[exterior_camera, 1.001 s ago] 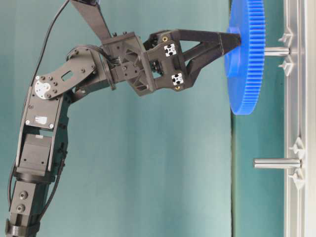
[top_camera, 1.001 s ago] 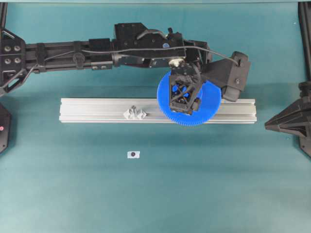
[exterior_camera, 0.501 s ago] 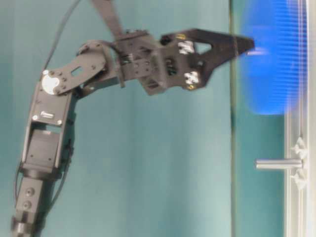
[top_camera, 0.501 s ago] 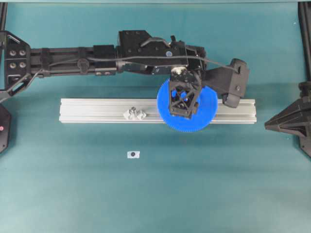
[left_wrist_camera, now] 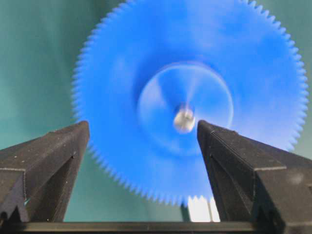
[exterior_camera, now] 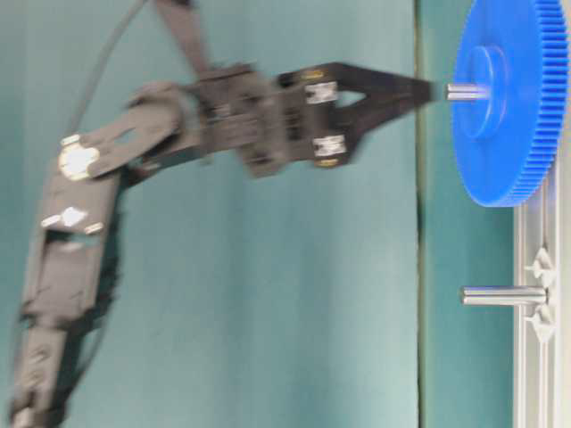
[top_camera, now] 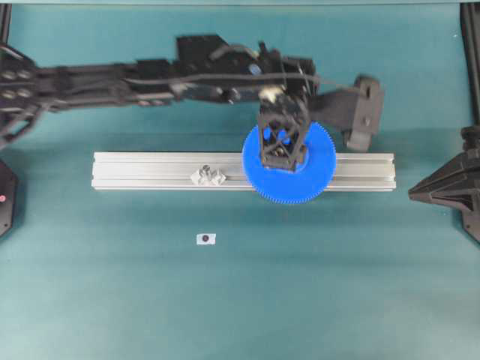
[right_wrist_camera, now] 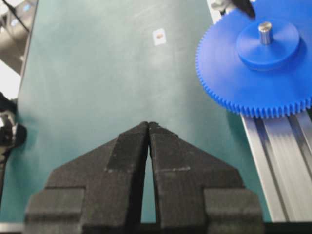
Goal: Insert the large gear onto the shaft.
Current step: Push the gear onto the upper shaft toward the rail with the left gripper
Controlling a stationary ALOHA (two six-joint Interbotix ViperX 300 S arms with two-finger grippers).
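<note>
Now the large gear point(exterior_camera: 510, 100) sits on the shaft point(exterior_camera: 466, 90), overhanging both rail point(top_camera: 150, 171) edges, left end effector point(left_wrist_camera: 142, 146) spread above.

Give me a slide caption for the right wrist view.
Blue gear seated on the shaft over the rail, right hand shut in the foreground.

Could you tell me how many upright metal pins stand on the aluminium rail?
2. One shaft pokes through the hub of the large gear; a second, bare pin stands further along the rail. None other shows.
</note>
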